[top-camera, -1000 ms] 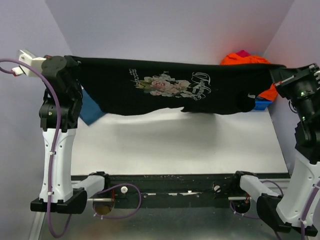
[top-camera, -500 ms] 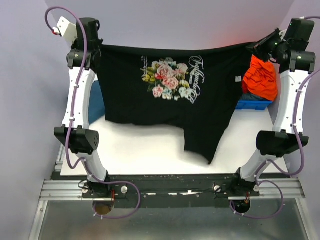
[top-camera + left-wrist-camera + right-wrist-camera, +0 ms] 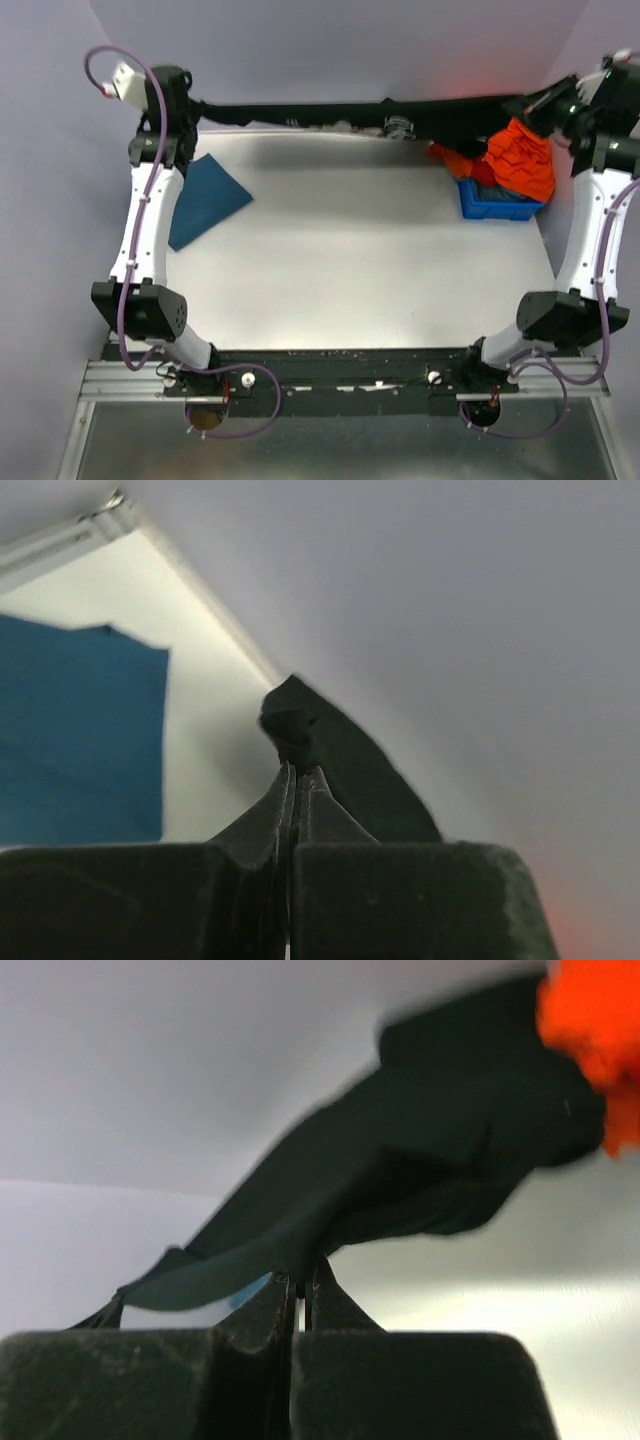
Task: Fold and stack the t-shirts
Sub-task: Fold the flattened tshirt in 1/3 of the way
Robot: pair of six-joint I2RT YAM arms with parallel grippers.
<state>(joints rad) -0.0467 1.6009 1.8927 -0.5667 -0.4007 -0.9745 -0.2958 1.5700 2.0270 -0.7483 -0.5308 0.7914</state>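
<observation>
The black floral t-shirt (image 3: 350,112) is stretched in a narrow band along the table's far edge, its print barely showing. My left gripper (image 3: 192,105) is shut on its left end, seen as a black cloth fold (image 3: 330,750) at my fingertips. My right gripper (image 3: 535,103) is shut on its right end, where black cloth (image 3: 400,1160) runs away from the jaws. The teal-blue t-shirt (image 3: 203,198) lies folded flat at the table's left side and shows in the left wrist view (image 3: 80,730).
A small blue bin (image 3: 497,203) at the back right holds orange cloth (image 3: 520,160), which the black shirt partly overlaps. White walls close in the back and both sides. The white table (image 3: 350,260) spreads in front.
Both arms have swung the black shirt back and down, from hanging spread with its print facing the camera to a thin band at the far edge. The teal shirt is now uncovered.
</observation>
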